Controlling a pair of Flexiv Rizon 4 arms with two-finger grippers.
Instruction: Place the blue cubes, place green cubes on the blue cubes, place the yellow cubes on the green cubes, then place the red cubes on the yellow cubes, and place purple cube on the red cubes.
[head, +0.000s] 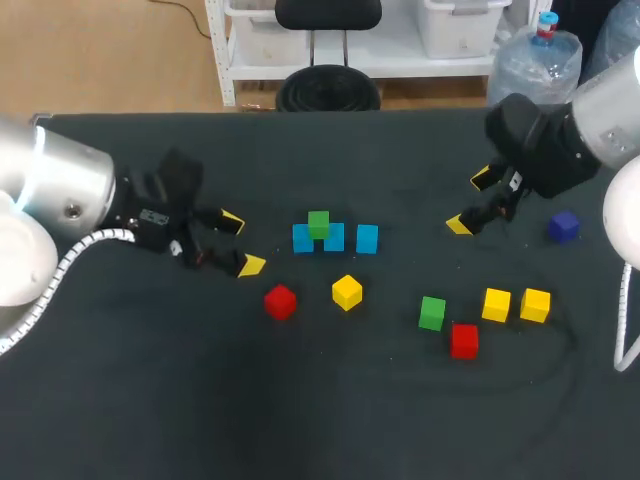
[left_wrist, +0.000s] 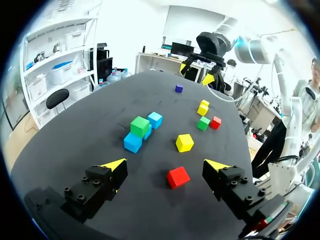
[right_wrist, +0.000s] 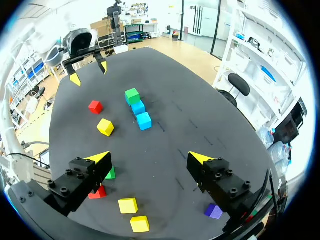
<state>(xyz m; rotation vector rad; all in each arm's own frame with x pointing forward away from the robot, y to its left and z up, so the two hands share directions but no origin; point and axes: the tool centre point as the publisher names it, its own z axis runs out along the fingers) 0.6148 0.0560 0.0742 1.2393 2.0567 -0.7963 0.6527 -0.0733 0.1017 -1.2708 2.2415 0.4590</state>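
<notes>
Three blue cubes (head: 367, 238) stand in a row at mid-table, and a green cube (head: 318, 224) rests on the left two. In front lie a red cube (head: 280, 301) and a yellow cube (head: 347, 292). Further right are a green cube (head: 432, 312), a red cube (head: 464, 340) and two yellow cubes (head: 496, 304). The purple cube (head: 563, 226) sits far right. My left gripper (head: 242, 243) is open left of the row, with the red cube (left_wrist: 178, 177) just ahead between its fingers. My right gripper (head: 470, 201) is open right of the row, holding nothing.
In the right wrist view the purple cube (right_wrist: 214, 211) lies beside the right gripper (right_wrist: 150, 158), and the loose green cube (right_wrist: 110, 173) is half hidden behind a finger. The dark table (head: 150, 400) reaches to the front edge.
</notes>
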